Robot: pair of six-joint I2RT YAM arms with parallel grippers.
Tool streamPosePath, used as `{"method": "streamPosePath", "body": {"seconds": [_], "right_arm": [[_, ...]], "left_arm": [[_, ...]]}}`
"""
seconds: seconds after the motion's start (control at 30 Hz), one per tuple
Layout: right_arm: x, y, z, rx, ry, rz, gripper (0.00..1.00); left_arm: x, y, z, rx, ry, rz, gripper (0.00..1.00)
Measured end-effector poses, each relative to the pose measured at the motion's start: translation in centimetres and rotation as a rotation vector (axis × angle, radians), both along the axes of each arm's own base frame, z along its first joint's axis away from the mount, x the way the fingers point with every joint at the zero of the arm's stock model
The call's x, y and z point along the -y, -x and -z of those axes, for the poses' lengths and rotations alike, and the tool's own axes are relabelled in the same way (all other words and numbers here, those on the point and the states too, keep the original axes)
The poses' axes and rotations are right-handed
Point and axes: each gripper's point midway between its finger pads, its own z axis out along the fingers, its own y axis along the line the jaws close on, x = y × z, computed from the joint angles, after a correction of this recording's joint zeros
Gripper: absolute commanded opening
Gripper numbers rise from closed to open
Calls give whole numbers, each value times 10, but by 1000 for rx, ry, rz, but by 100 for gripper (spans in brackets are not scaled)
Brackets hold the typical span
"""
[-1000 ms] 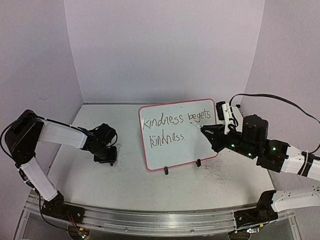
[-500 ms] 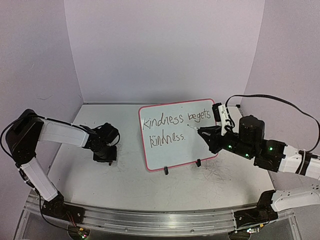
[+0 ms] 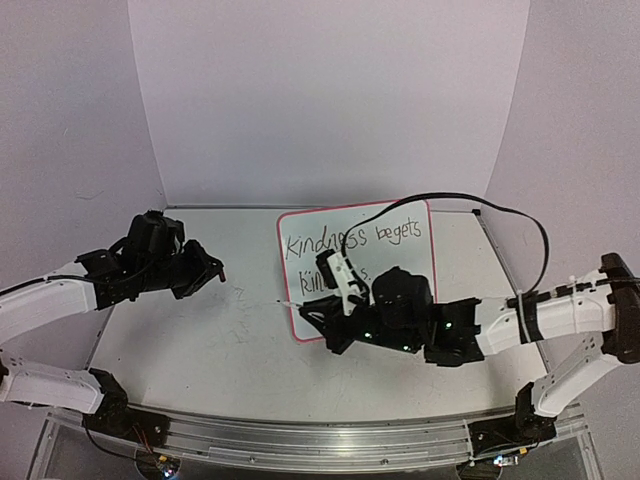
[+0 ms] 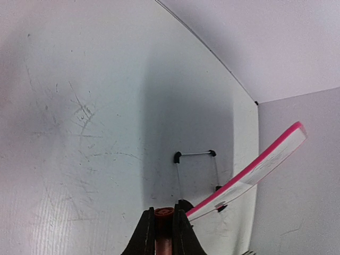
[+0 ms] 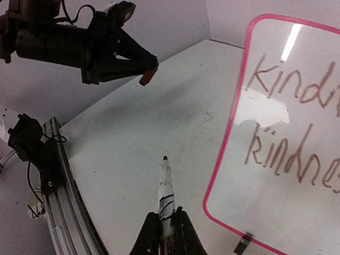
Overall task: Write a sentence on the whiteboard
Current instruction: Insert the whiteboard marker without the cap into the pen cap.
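- Left jaws: closed tight on small red cap [image 4: 164, 213], over desk [image 3: 200, 340], well left of whiteboard [image 3: 405, 256].
- Right jaws: clamped on marker [image 5: 166, 199], tip just left of whiteboard.
- Whiteboard propped mid-desk, sentence [image 3: 340, 240] showing.

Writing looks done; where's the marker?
In the right gripper, the marker points left just off the whiteboard's lower-left corner in the top view.
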Motion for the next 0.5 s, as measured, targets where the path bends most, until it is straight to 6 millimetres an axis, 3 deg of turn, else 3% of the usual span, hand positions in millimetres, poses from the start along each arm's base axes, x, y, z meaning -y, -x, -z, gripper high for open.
{"method": "streamPosePath", "body": {"seconds": [0.1, 0.27, 0.37, 0.5], "right_arm": [[-42, 11, -11, 26, -53, -11, 0], [-95, 19, -26, 75, -119, 26, 0], [-111, 18, -29, 105, -131, 72, 0], [-116, 8, -32, 136, -133, 153, 0]], "left_arm": [[-4, 8, -10, -14, 101, -44, 0], [-9, 14, -28, -15, 240, -105, 0], [-12, 18, -34, -20, 315, -138, 0], [-19, 23, -33, -32, 374, -181, 0]]}}
